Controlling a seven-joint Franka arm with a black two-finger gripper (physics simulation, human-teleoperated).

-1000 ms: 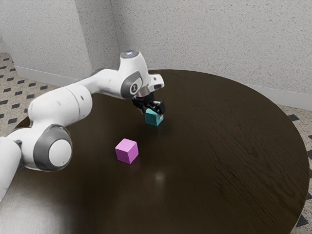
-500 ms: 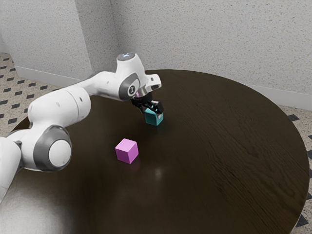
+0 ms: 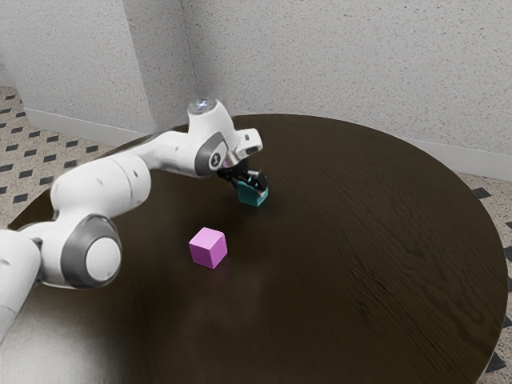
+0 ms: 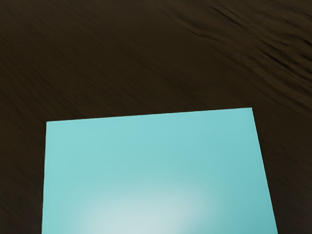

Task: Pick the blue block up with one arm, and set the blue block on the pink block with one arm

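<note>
The blue block sits on the table directly beneath the gripper, whose fingers seem spread down either side of it rather than pinching, with the pink block well apart toward the exterior view's lower left.

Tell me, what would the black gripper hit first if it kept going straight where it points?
The blue block, directly beneath the gripper on the table; the gap looks tiny, though depth is unclear.
</note>
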